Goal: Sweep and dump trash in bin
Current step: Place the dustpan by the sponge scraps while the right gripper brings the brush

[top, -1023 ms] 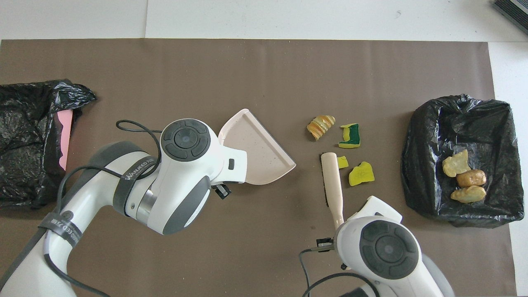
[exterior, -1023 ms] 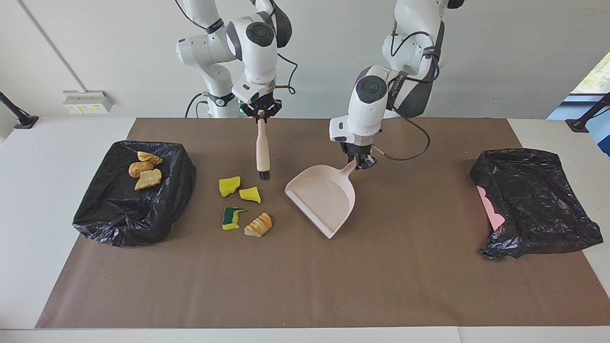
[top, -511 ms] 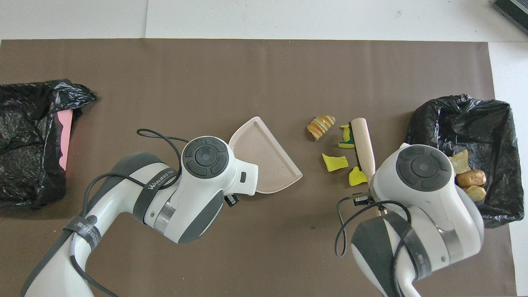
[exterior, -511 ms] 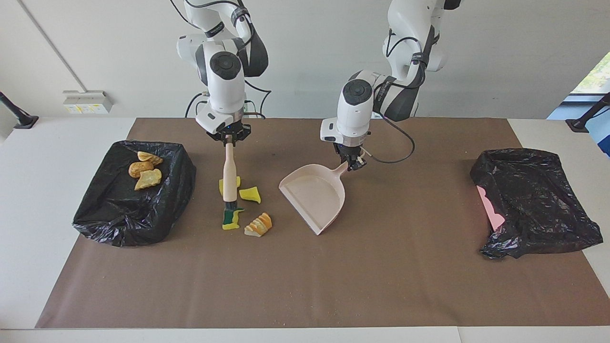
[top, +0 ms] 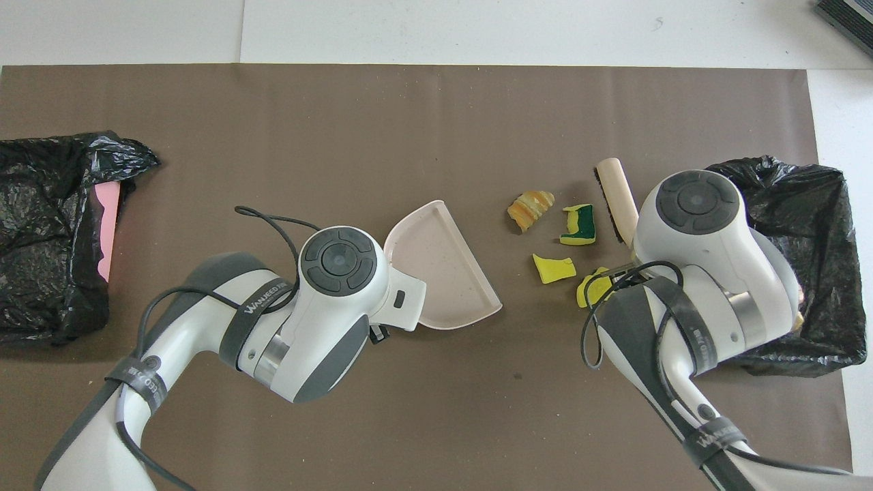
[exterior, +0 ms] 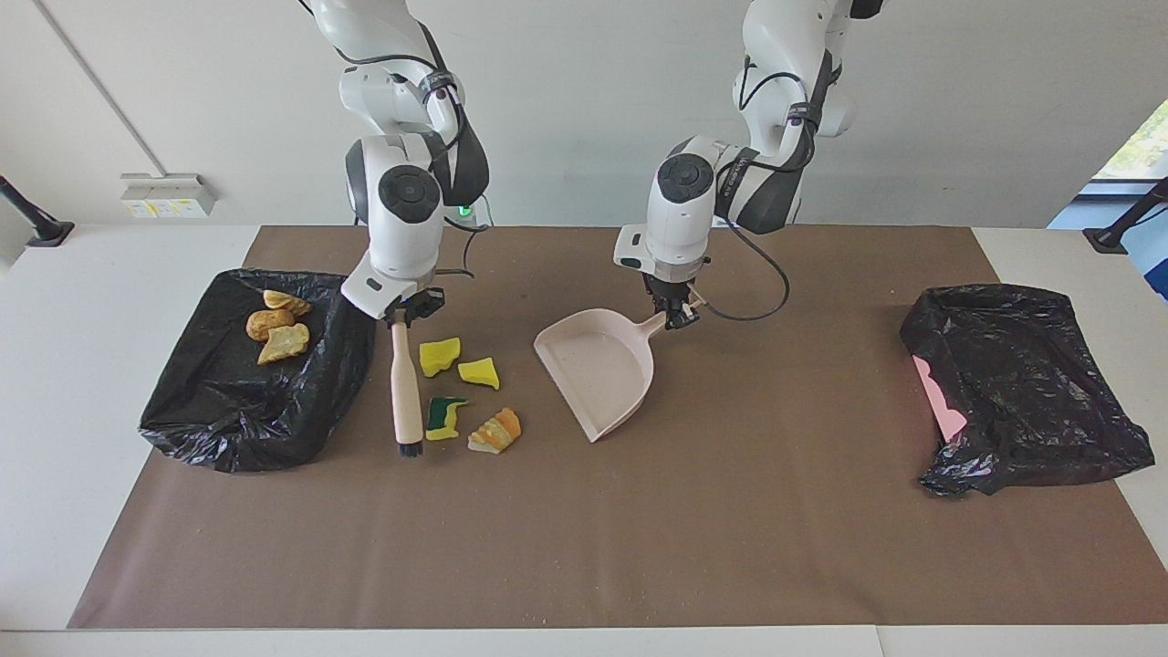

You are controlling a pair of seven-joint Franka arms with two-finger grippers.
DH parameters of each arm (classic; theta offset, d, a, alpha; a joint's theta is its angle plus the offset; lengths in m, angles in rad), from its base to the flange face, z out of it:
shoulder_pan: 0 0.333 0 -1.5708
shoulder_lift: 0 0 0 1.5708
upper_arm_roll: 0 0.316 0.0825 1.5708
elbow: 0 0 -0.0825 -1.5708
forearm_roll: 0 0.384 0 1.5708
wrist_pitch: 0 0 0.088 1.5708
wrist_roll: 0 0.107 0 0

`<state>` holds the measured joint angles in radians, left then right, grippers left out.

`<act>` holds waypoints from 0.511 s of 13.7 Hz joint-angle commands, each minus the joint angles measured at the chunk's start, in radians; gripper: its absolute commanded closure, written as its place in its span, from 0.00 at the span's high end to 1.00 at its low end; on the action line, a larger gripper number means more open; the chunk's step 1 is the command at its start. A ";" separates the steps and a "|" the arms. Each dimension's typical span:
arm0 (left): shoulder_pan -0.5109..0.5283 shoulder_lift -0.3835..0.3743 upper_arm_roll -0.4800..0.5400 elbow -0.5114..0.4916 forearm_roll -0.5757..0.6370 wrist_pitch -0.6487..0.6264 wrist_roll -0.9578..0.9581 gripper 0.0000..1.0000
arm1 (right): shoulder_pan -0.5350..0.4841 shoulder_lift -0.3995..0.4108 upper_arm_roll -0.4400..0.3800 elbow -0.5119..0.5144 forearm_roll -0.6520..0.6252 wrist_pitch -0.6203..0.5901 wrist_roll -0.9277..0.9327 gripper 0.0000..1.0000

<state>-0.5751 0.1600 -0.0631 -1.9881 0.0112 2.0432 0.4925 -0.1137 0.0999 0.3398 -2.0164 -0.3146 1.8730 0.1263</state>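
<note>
My right gripper [exterior: 401, 317] is shut on the handle of the pale brush [exterior: 404, 388], which hangs bristles-down between the black-bagged bin [exterior: 228, 429] and the scraps. Loose trash lies on the mat: two yellow sponge pieces [exterior: 439, 355] [exterior: 480, 372], a green-backed piece [exterior: 444, 417] and a striped pastry piece [exterior: 495, 430]. Three tan bread chunks [exterior: 278, 324] lie in the bin. My left gripper [exterior: 677, 317] is shut on the handle of the pink dustpan [exterior: 598, 370], whose open mouth faces the scraps. In the overhead view the brush [top: 614, 198] shows beside the green-backed piece [top: 580, 225].
A second crumpled black bag [exterior: 1031, 383] with a pink thing [exterior: 940, 401] showing at its edge lies at the left arm's end of the table. A brown mat [exterior: 584, 547] covers the table. Cables hang from both wrists.
The right arm has carried the brush from the dustpan side of the scraps over them to the bin side. The dustpan has shifted a little toward the scraps and turned.
</note>
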 commanded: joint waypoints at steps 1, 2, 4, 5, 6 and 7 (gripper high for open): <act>-0.015 -0.026 0.008 -0.044 0.012 0.022 0.018 0.00 | 0.000 0.038 0.021 0.001 -0.021 0.025 -0.019 0.00; -0.015 -0.030 0.008 -0.053 0.012 0.026 0.018 0.00 | 0.005 0.041 0.022 -0.005 -0.015 0.026 -0.031 0.00; -0.017 -0.037 0.006 -0.076 0.012 0.025 0.018 0.00 | 0.049 0.044 0.024 -0.025 0.026 0.031 -0.065 0.00; -0.020 -0.049 0.006 -0.087 0.012 0.026 0.017 0.00 | 0.057 0.043 0.024 -0.030 0.072 0.032 -0.065 0.00; -0.026 -0.051 0.006 -0.092 0.012 0.026 0.018 0.00 | 0.075 0.044 0.024 -0.041 0.116 0.035 -0.066 0.00; -0.028 -0.053 0.005 -0.098 0.012 0.041 0.018 0.00 | 0.091 0.047 0.024 -0.050 0.152 0.050 -0.070 0.00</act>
<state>-0.5831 0.1501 -0.0646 -2.0253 0.0112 2.0529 0.4970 -0.0353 0.1552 0.3597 -2.0352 -0.2261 1.8875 0.0954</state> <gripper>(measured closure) 0.687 0.736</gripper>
